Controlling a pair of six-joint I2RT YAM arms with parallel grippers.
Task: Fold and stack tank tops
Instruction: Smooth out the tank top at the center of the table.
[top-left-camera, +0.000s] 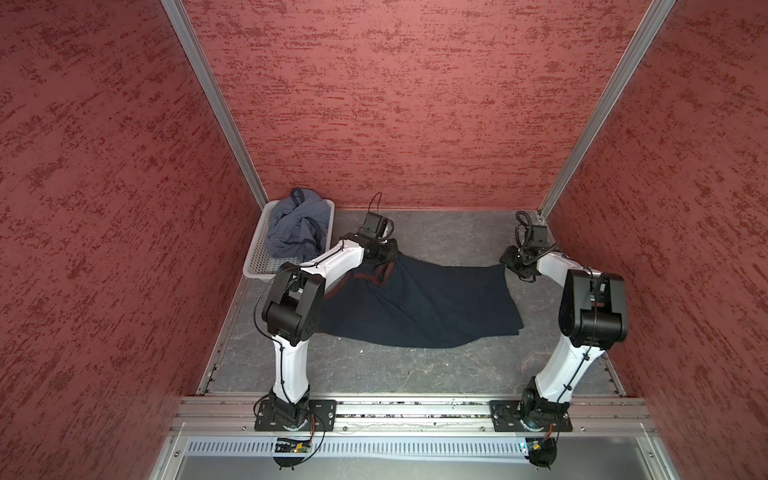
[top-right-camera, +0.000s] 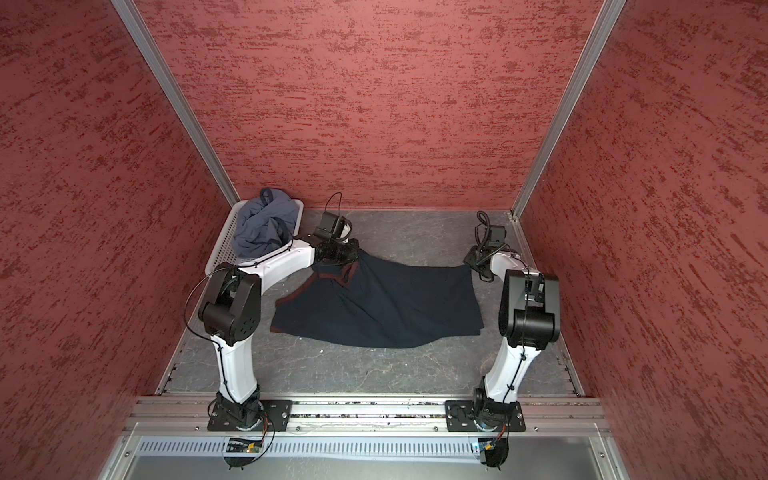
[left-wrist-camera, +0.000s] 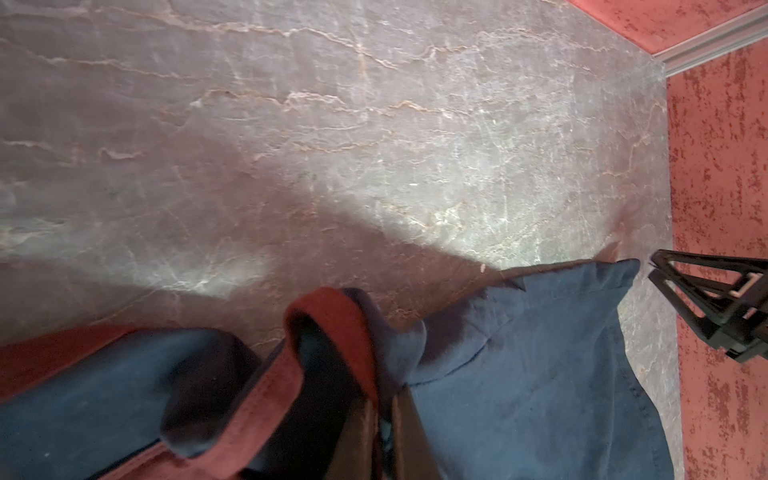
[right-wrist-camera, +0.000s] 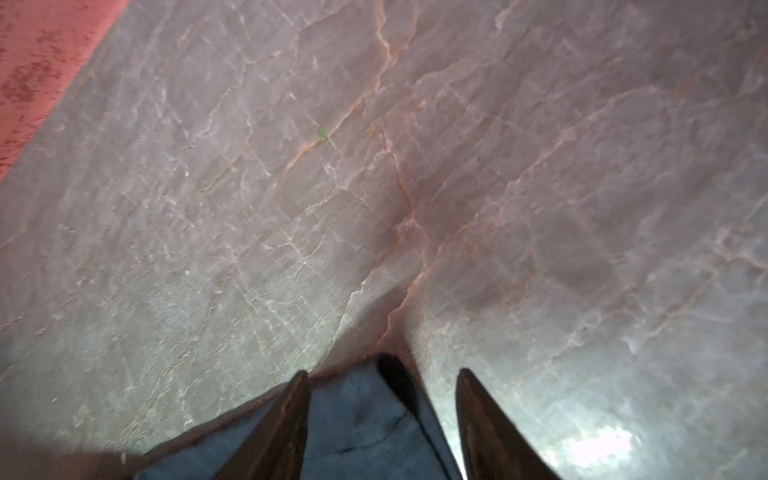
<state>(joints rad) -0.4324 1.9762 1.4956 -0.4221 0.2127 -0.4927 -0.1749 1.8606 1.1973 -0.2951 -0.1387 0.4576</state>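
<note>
Item, left arm (top-left-camera: 291, 365): we note it rising from the near rail, elbow bent, forearm reaching away and inward. The left gripper (left-wrist-camera: 390, 432) points down with its fingers pressed together on the maroon-trimmed strap end of the navy tank top (top-left-camera: 436, 307), lifting the cloth into a peak. Item, right arm (top-left-camera: 567, 361): we see the same stance, with the wrist low by the far right corner. The right gripper (right-wrist-camera: 383, 376) has its fingers spread, and the top's hem corner lies between them, unpinched. The rest of the navy top lies spread on the grey table (top-left-camera: 415, 370) between the arms. Item, slate tank top (top-left-camera: 291, 232): crumpled in the white basket (top-left-camera: 259, 257), far left.
</note>
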